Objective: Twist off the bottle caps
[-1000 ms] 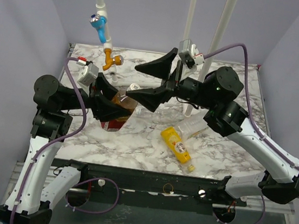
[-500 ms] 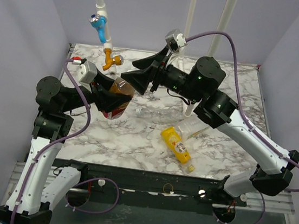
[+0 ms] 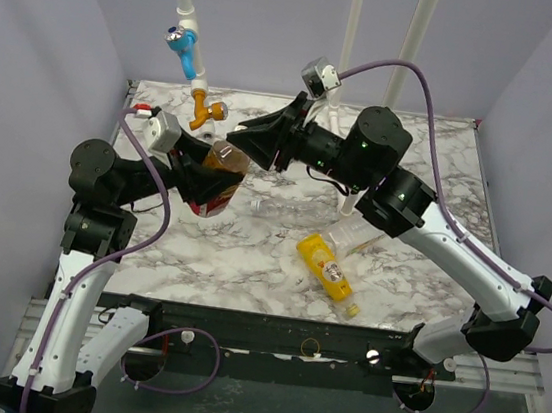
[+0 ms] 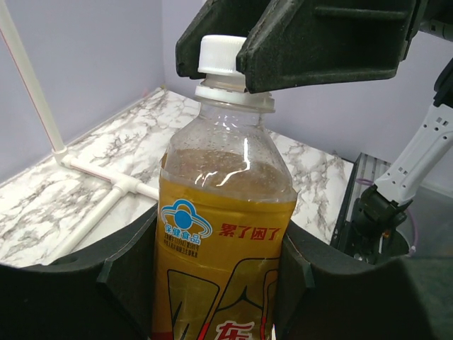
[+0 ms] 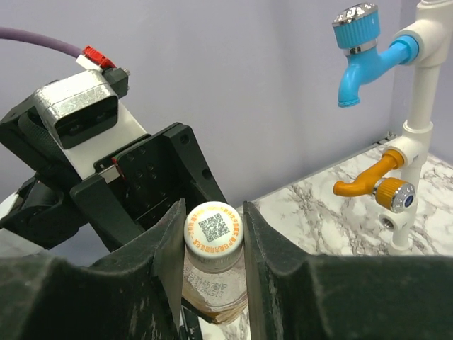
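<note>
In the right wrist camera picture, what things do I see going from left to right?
silver camera box → white bottle cap → orange tap

The white cap (image 4: 221,55) is partly covered on both sides by the clamped fingers (image 4: 318,42) of the right gripper (image 4: 219,67), and the small print around its code cannot be read in the right wrist view. The lower part of the brown bottle (image 4: 223,234) is cut off by the bottom edge of the left wrist view, its flanks masked by the left gripper (image 4: 216,244). The wider clear bottle (image 3: 358,239) is partly hidden beneath the right arm (image 3: 452,248).
</note>
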Robot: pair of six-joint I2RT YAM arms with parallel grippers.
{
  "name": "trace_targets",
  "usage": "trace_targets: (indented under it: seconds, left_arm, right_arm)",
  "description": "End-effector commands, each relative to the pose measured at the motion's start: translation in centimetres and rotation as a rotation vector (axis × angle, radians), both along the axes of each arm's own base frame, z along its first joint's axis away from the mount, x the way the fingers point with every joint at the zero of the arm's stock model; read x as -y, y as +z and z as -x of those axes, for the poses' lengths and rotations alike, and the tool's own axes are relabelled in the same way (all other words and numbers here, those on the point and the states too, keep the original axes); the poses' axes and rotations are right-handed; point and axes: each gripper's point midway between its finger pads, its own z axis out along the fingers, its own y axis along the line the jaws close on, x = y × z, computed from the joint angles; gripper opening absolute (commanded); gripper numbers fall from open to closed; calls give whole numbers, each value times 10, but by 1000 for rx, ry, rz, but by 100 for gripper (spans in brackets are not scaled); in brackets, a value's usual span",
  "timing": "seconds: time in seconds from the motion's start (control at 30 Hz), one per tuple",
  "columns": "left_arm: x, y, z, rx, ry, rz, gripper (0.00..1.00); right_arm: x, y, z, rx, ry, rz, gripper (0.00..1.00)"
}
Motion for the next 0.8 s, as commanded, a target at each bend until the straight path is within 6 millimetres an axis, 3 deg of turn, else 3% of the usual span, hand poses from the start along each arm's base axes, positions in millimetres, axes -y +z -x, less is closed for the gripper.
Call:
trace_targets:
  seconds: [0.0, 0.2, 0.47, 0.6, 0.67, 0.77]
  left_arm:
    - [6, -3, 13, -66, -83, 10, 18]
    - [17, -6, 46, -218, -301, 13, 18]
    - [19, -22, 67, -301, -430, -11, 18]
    - [19, -25, 70, -337, -465, -15, 18]
    - [19, -25, 68, -333, -454, -13, 18]
    - [18, -22, 58, -272, -383, -6, 17]
  right_arm:
    - [10, 19, 27, 114, 95, -42, 12]
    - [27, 32, 80, 312, 315, -80, 7]
    - [53, 60, 98, 429, 320, -120, 2]
    - [55, 55, 113, 439, 406, -99, 1]
    - [54, 51, 113, 427, 412, -91, 1]
    - [60, 54, 85, 381, 229, -97, 1]
